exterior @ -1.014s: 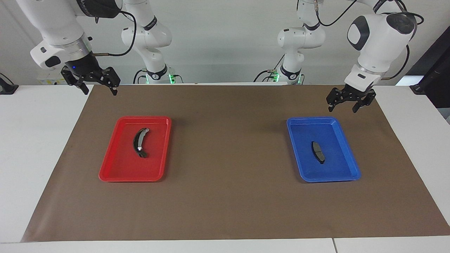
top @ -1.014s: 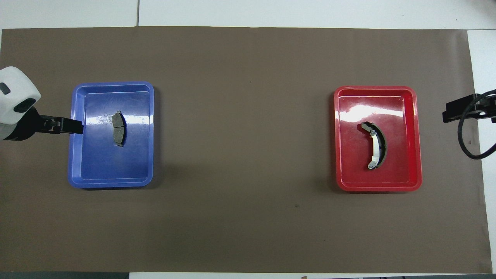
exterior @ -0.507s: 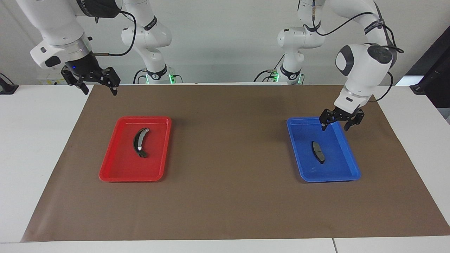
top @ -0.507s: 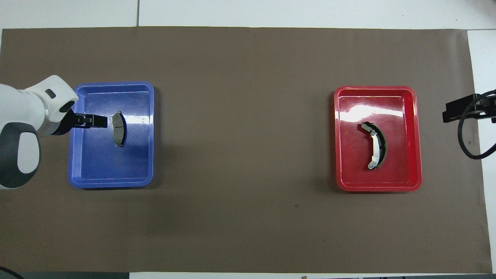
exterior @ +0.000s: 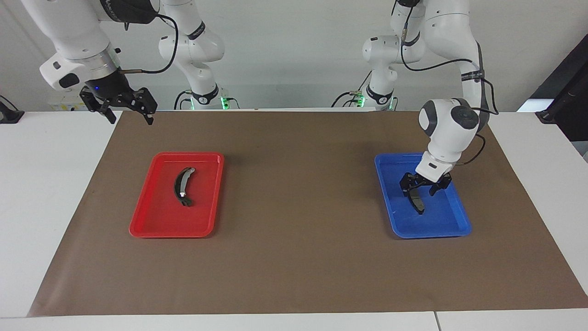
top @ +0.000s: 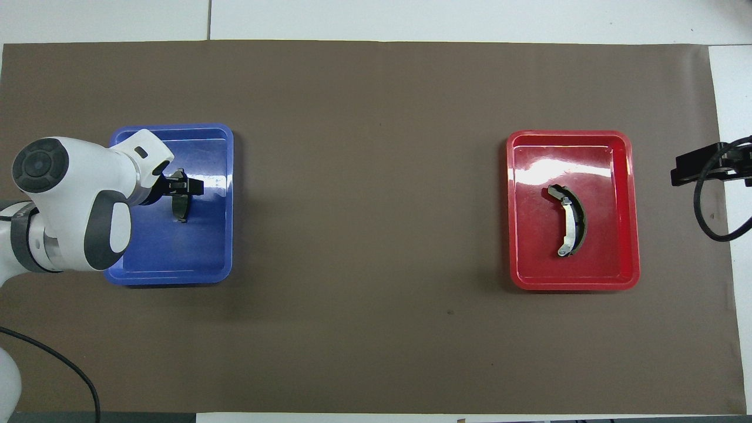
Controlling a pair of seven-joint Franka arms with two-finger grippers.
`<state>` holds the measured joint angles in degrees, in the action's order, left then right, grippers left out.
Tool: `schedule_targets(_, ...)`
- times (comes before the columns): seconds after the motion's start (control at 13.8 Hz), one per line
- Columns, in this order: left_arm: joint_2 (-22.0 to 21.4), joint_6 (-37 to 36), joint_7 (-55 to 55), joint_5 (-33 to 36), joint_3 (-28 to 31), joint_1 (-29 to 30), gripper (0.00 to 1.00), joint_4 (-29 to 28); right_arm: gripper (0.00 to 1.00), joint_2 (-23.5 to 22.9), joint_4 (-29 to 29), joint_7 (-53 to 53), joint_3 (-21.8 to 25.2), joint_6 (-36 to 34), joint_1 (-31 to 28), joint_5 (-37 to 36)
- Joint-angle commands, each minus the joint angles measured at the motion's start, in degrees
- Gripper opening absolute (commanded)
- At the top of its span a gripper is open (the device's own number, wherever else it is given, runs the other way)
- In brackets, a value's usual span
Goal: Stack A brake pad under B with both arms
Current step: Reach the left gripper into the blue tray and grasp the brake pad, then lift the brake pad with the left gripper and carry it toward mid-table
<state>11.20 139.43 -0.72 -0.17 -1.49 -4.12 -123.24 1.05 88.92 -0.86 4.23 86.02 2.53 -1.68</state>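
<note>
The A brake pad (exterior: 418, 203), short, flat and dark grey, lies in the blue tray (exterior: 459, 226) at the left arm's end of the table. My left gripper (exterior: 419, 193) is low over the pad's middle, open, one finger on each side of it. It also shows in the overhead view (top: 188, 187) above the pad (top: 180, 210). B (exterior: 182, 186), the long crescent shoe with a silvery face (top: 568, 222), lies in the red tray (exterior: 138, 230). My right gripper (exterior: 131, 120) waits open, raised over the mat's side, beside the red tray.
The blue tray (top: 176, 276) and the red tray (top: 631, 205) sit far apart on a brown mat (exterior: 298, 207). The mat's middle between them is bare. The right gripper (top: 684, 170) shows at the overhead view's edge, beside the red tray.
My left arm has swung from beside the blue tray to over it and come down, its open fingers now straddling the pad's middle. The right arm and both parts have not moved.
</note>
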Motion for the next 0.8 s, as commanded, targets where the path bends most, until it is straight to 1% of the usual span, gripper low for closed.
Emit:
schedule_targets(0.0, 0.05, 0.93, -0.86, 0.43, 0.26, 0.25, 0.97, -1.39, 0.99, 0.36, 0.38, 1.04, -0.28, -0.59, -0.77, 0.28)
schedule_targets(0.22, -0.22, 1.37, -1.13, 0.43, 0.26, 0.34, 0.97, -2.70, 0.99, 0.45, 0.38, 1.04, -0.28, -0.59, -0.77, 0.28)
schedule_targets(0.43, 0.84, 1.72, -2.18, 0.43, 0.26, 0.25, 0.95, -2.62, 0.99, 0.45, 0.38, 1.04, -0.28, -0.59, -0.68, 0.28)
schedule_targets(0.58, 0.84, 1.55, -5.51, 0.43, 0.26, -0.19, 0.95, -2.71, 0.99, 0.45, 0.38, 1.04, -0.28, -0.59, -0.77, 0.28)
schedule_targets(0.65, 0.84, 1.46, -5.61, 0.43, 0.26, -0.28, 0.86, -2.62, 0.99, 0.45, 0.38, 1.04, -0.28, -0.59, -0.77, 0.28)
schedule_targets(0.72, 0.84, 1.19, -5.17, 0.43, 0.26, -0.19, 0.70, -2.62, 0.99, 0.45, 0.38, 1.04, -0.28, -0.59, -0.77, 0.28)
